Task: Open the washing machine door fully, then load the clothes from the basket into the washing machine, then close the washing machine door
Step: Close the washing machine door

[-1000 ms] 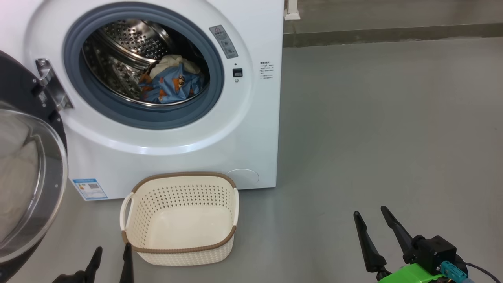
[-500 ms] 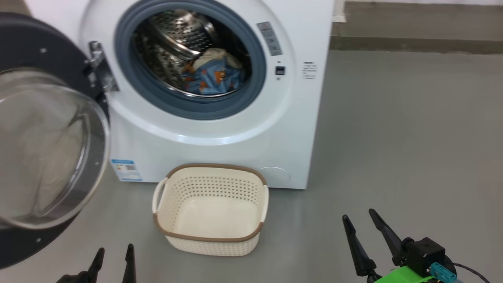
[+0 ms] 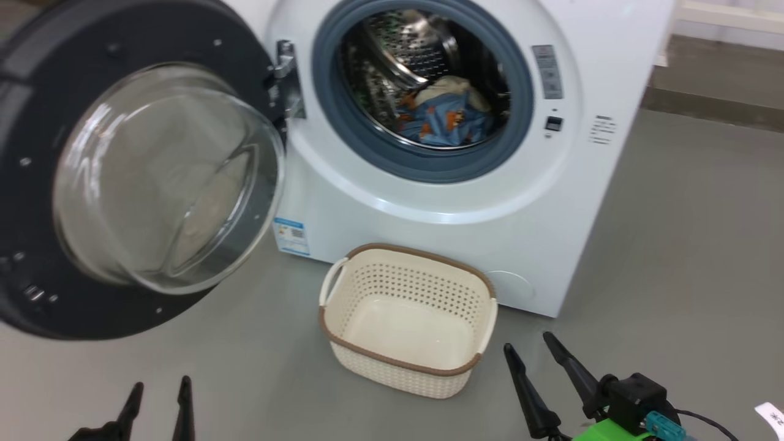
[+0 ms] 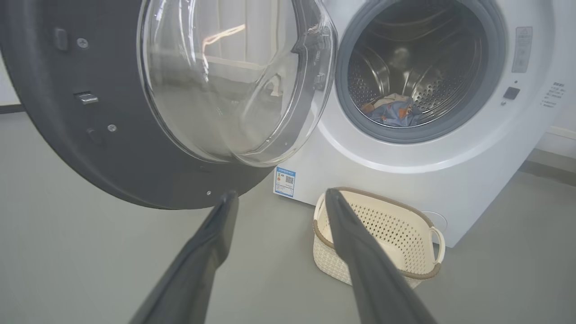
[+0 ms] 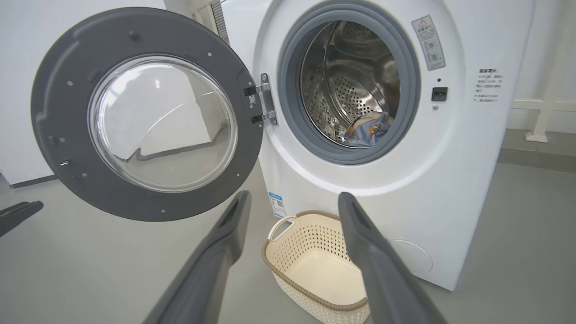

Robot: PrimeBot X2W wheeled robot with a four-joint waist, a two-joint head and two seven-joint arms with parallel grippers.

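The white washing machine (image 3: 441, 245) stands with its round washing machine door (image 3: 49, 92) swung wide to the left, dark grey inner face and clear glass bowl (image 3: 165, 171) toward me. Light blue and cream clothes (image 3: 444, 116) lie in the steel drum, and the clothes (image 5: 366, 130) also lie low in the drum in the right wrist view. The cream basket (image 3: 392, 373) sits empty on the floor before the machine. My left gripper (image 3: 158, 392) is open at the lower left, below the door. My right gripper (image 3: 528, 342) is open just right of the basket. Both hold nothing.
Grey floor runs to the right of the machine up to a wall skirting (image 3: 710, 101). A blue label sticker (image 3: 291, 236) marks the machine's lower left corner. A white tag (image 3: 773, 416) lies at the lower right edge. A white post base (image 5: 537, 135) stands beyond the machine.
The head camera has turned left, so machine and basket sit further right in view and the whole door shows. Both grippers stay open and low.
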